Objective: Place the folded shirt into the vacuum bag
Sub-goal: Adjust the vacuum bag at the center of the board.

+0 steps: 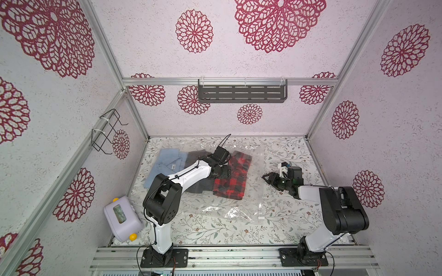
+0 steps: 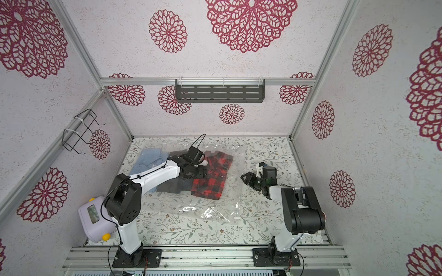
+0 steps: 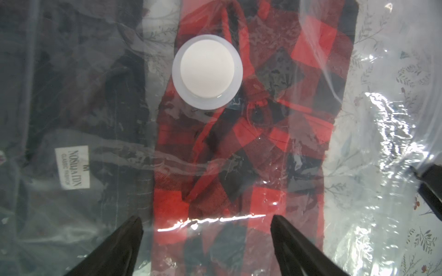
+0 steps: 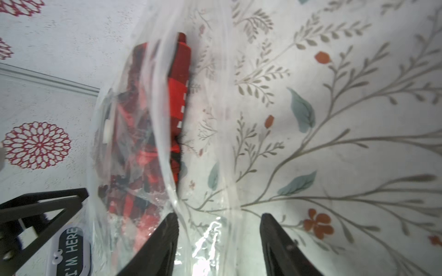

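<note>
Floral tabletop (image 1: 287,227); left arm (image 1: 189,173) outstretched over plaid shirt (image 1: 233,184) in vacuum bag (image 1: 239,212), left fingers (image 3: 126,241) wide; right fingers (image 4: 165,241) low, apart.

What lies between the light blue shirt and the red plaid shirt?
A dark grey folded shirt lies between the light blue shirt and red plaid shirt, partly hidden by the left arm; both top views show it.

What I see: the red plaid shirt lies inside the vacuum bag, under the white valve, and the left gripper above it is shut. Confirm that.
Not quite. The left gripper is open, not shut: the left wrist view shows its jaws wide apart with nothing held between them. The rest holds: the red plaid shirt lies inside the vacuum bag, under the white valve.
</note>
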`<state>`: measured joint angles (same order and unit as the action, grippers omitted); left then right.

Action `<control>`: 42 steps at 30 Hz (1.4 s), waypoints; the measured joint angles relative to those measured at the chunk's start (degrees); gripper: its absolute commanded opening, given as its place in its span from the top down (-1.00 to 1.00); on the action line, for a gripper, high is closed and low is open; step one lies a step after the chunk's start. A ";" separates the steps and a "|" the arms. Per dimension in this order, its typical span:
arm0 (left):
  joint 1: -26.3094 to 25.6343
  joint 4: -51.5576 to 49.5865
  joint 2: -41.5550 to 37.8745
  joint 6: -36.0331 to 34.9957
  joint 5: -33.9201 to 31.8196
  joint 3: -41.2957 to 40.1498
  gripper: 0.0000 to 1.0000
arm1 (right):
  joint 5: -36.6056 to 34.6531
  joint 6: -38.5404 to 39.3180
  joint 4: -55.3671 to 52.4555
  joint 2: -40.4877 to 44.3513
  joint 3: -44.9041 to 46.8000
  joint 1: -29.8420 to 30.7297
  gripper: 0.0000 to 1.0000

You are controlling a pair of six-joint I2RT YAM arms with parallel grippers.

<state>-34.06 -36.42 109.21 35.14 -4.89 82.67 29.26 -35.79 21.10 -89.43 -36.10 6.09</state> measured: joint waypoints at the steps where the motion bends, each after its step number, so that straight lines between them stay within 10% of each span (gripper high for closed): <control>1: 0.00 -0.04 -0.13 -0.04 -0.50 -0.02 -0.79 | 0.17 -0.07 -0.33 2.25 -0.20 0.50 -0.17; 9: 2.19 -1.07 -6.27 -1.75 -6.67 -1.22 -0.84 | 1.51 -0.79 -0.22 5.68 -8.28 12.85 -0.20; 24: 16.37 1.55 -6.91 -1.92 -8.22 -6.08 -0.89 | 9.25 -11.04 17.29 -25.40 -15.63 21.33 -0.06; 42: 27.17 5.29 -4.72 -0.55 -3.85 -10.43 -0.91 | 5.92 -10.14 10.19 -15.15 -18.27 23.04 -0.15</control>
<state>-6.90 -31.14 104.49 34.59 -8.73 72.25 35.18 -45.93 31.29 -104.57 -54.37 29.12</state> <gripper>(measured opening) 0.951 0.575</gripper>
